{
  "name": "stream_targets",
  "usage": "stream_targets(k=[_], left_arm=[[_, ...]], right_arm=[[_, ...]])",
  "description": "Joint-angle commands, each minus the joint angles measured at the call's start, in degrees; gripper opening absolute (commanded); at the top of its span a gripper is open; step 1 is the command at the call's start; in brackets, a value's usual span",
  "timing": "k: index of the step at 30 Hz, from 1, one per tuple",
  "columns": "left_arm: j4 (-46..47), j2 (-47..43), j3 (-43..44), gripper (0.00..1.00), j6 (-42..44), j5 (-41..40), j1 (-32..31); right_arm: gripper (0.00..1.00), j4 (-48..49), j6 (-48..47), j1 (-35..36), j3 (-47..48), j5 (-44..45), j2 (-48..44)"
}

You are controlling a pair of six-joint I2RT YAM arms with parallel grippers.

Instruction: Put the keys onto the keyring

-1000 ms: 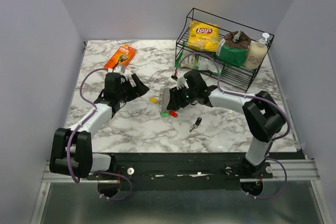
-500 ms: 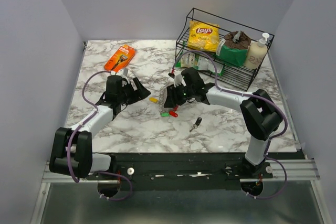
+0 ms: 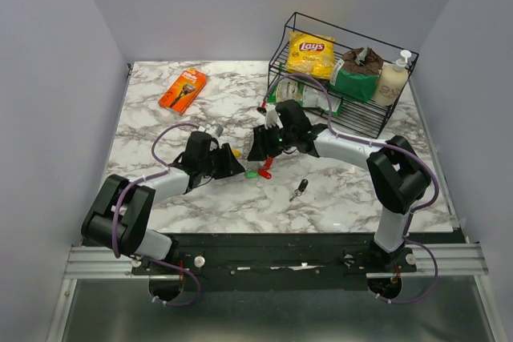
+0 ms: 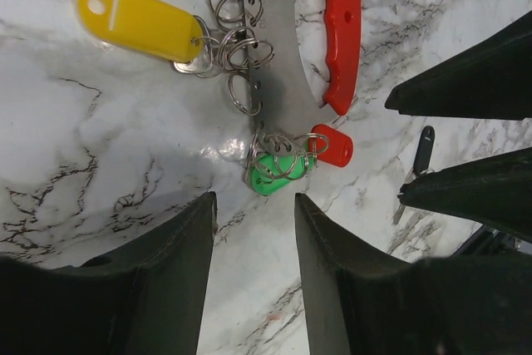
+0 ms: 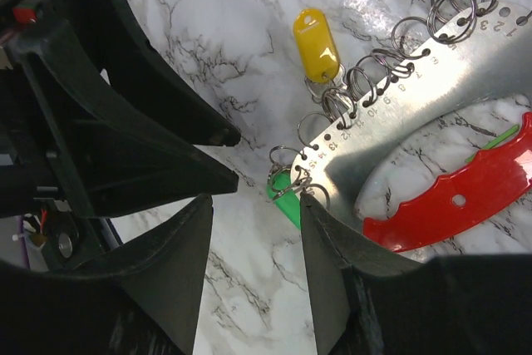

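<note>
**Top external view.** Compared with the frames half a second and one second earlier, the left arm has swung inward and toward the near edge. The left fingers (image 3: pixel 230 167) now lie just beside the green key (image 3: pixel 252 173) and red key (image 3: pixel 264 173). Earlier they were well apart from these keys. The right fingers (image 3: pixel 257 146) have shifted slightly toward the far side and cover part of the keyring plate. The yellow key (image 3: pixel 234 152) shows between the two arms. The black key (image 3: pixel 299 189) lies alone on the table (image 3: pixel 240 210), unmoved. An orange razor pack (image 3: pixel 183 90) lies at far left. A wire rack (image 3: pixel 350 110) at far right holds a Lay's bag (image 3: pixel 311 52) and a pump bottle (image 3: pixel 391 82).

**Left wrist view.** The left fingers (image 4: pixel 166 272) are spread with nothing between them. The green key (image 4: pixel 270 176) lies just beyond their tips. The keyring (image 4: pixel 278 64) lies flat on the table, a grey plate with a red curved side, running away from the camera. Split rings line its left edge, where the yellow key (image 4: pixel 137 18) hangs. The rings of the green and red keys bunch at the plate's near end. The right fingers (image 4: pixel 474 89) enter from the right as two black wedges, with the black key (image 4: pixel 422 151) visible between them.

**Right wrist view.** The right fingers (image 5: pixel 158 288) are also spread and hold nothing. The left fingers (image 5: pixel 141 122) fill the left side, their tips near the green key (image 5: pixel 287 193). The keyring plate (image 5: pixel 391 122) carries numbered holes.
</note>
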Motion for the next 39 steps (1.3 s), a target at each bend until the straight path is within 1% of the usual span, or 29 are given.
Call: stream_targets(k=[1,2,5,7,8,24,25,26,28,29,32,34,35,39], left_arm=[[4.4,2.3,-0.5,0.48,0.0,0.7,-0.8],[4.6,3.0,-0.4,0.45,0.1,0.6,-1.0],[5.6,4.1,-0.5,0.42,0.6,0.5,-1.1],[6.3,4.8,-0.5,0.42,0.6,0.4,-1.1],[6.8,5.5,-0.5,0.39,0.5,0.7,-1.0],[14.8,11.5,-0.5,0.38,-1.5,2.2,-1.2],[14.9,11.8,-0.4,0.37,-1.6,2.4,-1.1],[15.0,12.4,-0.2,0.32,-1.5,2.6,-1.1],[15.3,12.6,-0.1,0.27,-1.4,2.9,-1.1],[15.5,12.8,-0.2,0.21,-1.4,3.0,-1.1],[15.6,12.5,-0.3,0.08,-0.8,2.8,-1.2],[14.9,11.6,-0.2,0.04,-0.3,2.5,-1.1],[14.7,10.7,-0.2,0.01,-0.1,2.1,-1.1],[11.8,7.9,0.3,0.0,2.0,1.0,-1.2]], right_arm=[[0.55,-1.2,0.9,0.5,0.8,-0.2,-0.9],[0.55,-1.1,0.9,0.5,0.6,-0.1,-1.0],[0.55,-1.2,0.9,0.5,0.1,0.0,-1.6],[0.55,-1.2,1.0,0.5,-0.1,0.2,-1.8],[0.55,-1.2,1.1,0.5,-0.3,0.3,-1.8],[0.55,-1.2,0.7,0.5,-1.2,0.7,-2.6],[0.55,-1.2,0.7,0.5,-1.2,0.7,-2.7],[0.55,-1.2,0.7,0.5,-1.2,0.7,-2.7],[0.55,-1.1,0.6,0.5,-1.2,0.7,-2.8],[0.55,-1.2,0.7,0.5,-1.3,0.8,-2.8],[0.55,-1.2,0.6,0.5,-1.2,0.8,-2.9],[0.56,-1.2,0.6,0.5,-1.2,0.8,-2.9],[0.55,-1.2,0.8,0.5,-1.2,0.8,-3.0],[0.56,-1.1,0.5,0.6,-1.3,0.8,-3.1]])
